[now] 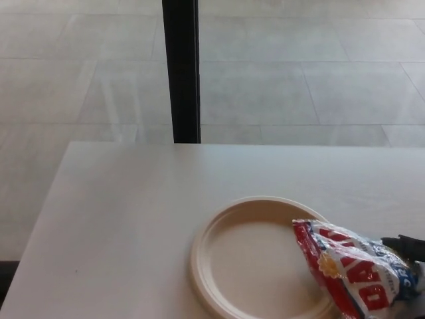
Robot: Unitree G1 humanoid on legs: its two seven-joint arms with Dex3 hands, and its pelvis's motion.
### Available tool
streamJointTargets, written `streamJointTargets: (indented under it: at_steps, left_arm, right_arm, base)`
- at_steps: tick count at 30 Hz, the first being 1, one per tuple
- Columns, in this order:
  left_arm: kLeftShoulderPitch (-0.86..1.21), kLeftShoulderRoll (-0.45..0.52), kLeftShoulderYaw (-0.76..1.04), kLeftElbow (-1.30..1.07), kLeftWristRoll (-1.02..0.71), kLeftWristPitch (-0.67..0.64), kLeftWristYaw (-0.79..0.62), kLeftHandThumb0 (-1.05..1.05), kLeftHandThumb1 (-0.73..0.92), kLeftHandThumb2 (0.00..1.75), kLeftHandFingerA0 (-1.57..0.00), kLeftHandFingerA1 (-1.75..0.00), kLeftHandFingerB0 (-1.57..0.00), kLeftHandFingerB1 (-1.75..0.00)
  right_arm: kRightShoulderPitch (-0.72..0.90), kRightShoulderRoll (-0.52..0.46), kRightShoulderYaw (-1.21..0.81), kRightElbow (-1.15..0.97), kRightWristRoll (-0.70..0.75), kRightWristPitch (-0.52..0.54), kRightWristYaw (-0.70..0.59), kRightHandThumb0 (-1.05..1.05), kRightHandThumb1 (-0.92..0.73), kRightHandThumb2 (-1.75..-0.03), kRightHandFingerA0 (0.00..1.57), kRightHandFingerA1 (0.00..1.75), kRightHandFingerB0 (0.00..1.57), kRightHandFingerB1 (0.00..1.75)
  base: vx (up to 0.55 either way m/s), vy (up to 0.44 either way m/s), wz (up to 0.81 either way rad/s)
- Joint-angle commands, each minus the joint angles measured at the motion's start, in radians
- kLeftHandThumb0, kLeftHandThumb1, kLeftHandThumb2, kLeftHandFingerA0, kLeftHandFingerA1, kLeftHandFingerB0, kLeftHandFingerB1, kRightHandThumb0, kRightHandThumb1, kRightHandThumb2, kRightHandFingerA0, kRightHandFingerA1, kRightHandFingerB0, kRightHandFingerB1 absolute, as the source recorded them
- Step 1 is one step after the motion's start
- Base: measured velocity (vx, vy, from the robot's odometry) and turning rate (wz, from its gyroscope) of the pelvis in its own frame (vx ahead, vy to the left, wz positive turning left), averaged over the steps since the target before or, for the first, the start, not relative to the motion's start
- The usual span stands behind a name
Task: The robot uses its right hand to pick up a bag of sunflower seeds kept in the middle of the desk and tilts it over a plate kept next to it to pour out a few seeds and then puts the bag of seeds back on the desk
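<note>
Desk (133, 212): pale, wide surface, bare over its left half and far edge; tiled floor (299, 73) and a black upright post (181, 70) behind its far edge.

Plate (226, 266): round, cream, no seeds visible in its well (near rim cut off by the frame), resting toward the near right part of the surface.

Bag of sunflower seeds (352, 276): red, white and blue, crinkled, its mouth end overlapping the plate's right rim, the rest reaching toward the desk's right edge.

Right hand (406, 247): only a black tip shows, touching the bag's far side; grip cannot be told.
</note>
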Motion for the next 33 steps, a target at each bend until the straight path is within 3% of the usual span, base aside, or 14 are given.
streamJointTargets:
  at_steps: [1,6,7,8,9,11,12,16,17,22,24,27,29,33]
  left_arm:
    - [0.016,0.001,0.0,-0.017,-0.009,-0.018,-0.007,-0.7,0.75,0.84,-0.06,-0.92,-0.02,-0.62]
    - [0.018,0.006,-0.011,0.004,0.005,-0.057,-0.015,-0.83,0.61,1.13,-0.03,-0.64,-0.09,-0.52]
    - [0.023,0.005,-0.012,0.001,0.002,-0.062,-0.021,-0.78,0.81,0.79,-0.06,-0.75,-0.05,-0.55]
    - [0.028,0.003,-0.014,-0.013,0.003,-0.053,-0.012,-0.78,0.63,1.13,-0.04,-0.64,-0.09,-0.57]
    - [0.038,-0.002,-0.028,-0.026,0.019,-0.068,0.001,-0.83,0.66,1.16,-0.13,-0.68,-0.11,-0.59]
    - [0.038,-0.008,-0.019,-0.027,0.001,-0.059,-0.007,-0.86,0.66,1.17,-0.13,-0.69,-0.12,-0.6]
    - [0.034,-0.008,-0.02,-0.021,0.003,-0.058,0.003,-0.82,0.87,0.75,-0.15,-0.8,-0.04,-0.58]
    - [0.034,-0.012,-0.01,-0.023,-0.009,-0.052,-0.003,-0.84,0.88,0.76,-0.08,-0.8,-0.07,-0.6]
    - [0.04,-0.014,-0.013,-0.031,-0.007,-0.051,-0.002,-0.82,0.67,1.16,-0.09,-0.67,-0.12,-0.59]
    - [0.048,-0.015,-0.02,-0.046,0.004,-0.052,0.01,-0.85,0.71,1.19,-0.13,-0.69,-0.13,-0.62]
    - [0.046,-0.013,-0.02,-0.046,0.001,-0.044,0.005,-0.8,0.92,0.83,-0.09,-0.75,-0.09,-0.61]
    - [0.036,-0.018,-0.011,-0.033,-0.011,-0.043,-0.001,-0.8,0.72,1.19,-0.04,-0.65,-0.14,-0.61]
    - [0.025,-0.017,0.003,-0.017,-0.026,-0.029,-0.002,-0.81,0.92,0.8,0.0,-0.77,-0.08,-0.64]
    - [0.019,-0.014,0.002,0.0,-0.019,-0.051,-0.012,-0.89,0.92,0.83,0.0,-0.76,-0.09,-0.67]
  right_arm:
    - [0.004,0.004,-0.004,-0.018,-0.012,0.017,-0.007,-0.61,-0.41,-0.79,0.21,0.52,0.02,0.19]
    - [0.012,0.007,-0.019,0.018,0.001,-0.022,-0.042,-0.66,-0.46,-0.8,0.34,0.55,0.06,0.29]
    - [0.017,0.006,-0.023,0.02,0.002,-0.027,-0.049,-0.66,-0.46,-0.81,0.35,0.56,0.06,0.3]
    - [0.022,0.01,-0.031,0.024,0.014,-0.026,-0.048,-0.63,-0.58,-0.58,0.46,0.5,0.1,0.28]
    - [0.036,0.016,-0.042,0.018,0.02,-0.015,-0.057,-0.67,-0.51,-0.83,0.57,0.63,0.07,0.36]
    - [0.046,0.02,-0.041,0.011,-0.006,0.004,-0.08,-0.6,-0.66,-0.61,0.73,0.57,0.14,0.26]
    - [0.05,0.025,-0.042,0.013,-0.01,0.0,-0.093,-0.58,-0.66,-0.6,0.81,0.59,0.15,0.27]
    - [0.061,0.035,-0.031,0.009,-0.054,0.015,-0.136,-0.51,-0.7,-0.62,0.93,0.66,0.17,0.28]
    - [0.069,0.039,-0.023,0.006,-0.071,0.036,-0.144,-0.47,-0.71,-0.63,0.96,0.68,0.17,0.28]
    - [0.082,0.067,-0.021,0.021,-0.077,0.036,-0.189,-0.37,-0.78,-0.63,1.07,0.89,0.27,0.31]
    - [0.084,0.08,-0.018,0.022,-0.08,0.035,-0.204,-0.37,-0.8,-0.65,1.08,1.02,0.32,0.31]
    - [0.097,0.098,-0.015,-0.006,-0.082,0.02,-0.227,-0.31,-0.81,-0.65,1.1,1.18,0.37,0.35]
    - [0.094,0.104,-0.009,0.011,-0.081,-0.031,-0.255,-0.3,-0.86,-0.67,0.96,1.33,0.46,0.39]
    - [0.106,0.119,-0.006,-0.029,-0.087,-0.044,-0.286,-0.19,-0.84,-0.76,0.84,1.63,0.73,0.69]
  base:
    - [0.0,0.0,0.0]
    - [0.0,0.0,0.0]
    - [0.0,0.0,0.0]
    - [0.0,0.0,0.0]
    - [0.0,0.0,0.0]
    - [0.0,0.0,0.0]
    - [0.0,0.0,0.0]
    - [0.0,0.0,0.0]
    - [0.0,0.0,0.0]
    - [0.0,0.0,0.0]
    - [0.0,0.0,0.0]
    - [0.0,0.0,0.0]
    - [0.0,0.0,0.0]
    - [0.0,0.0,0.0]
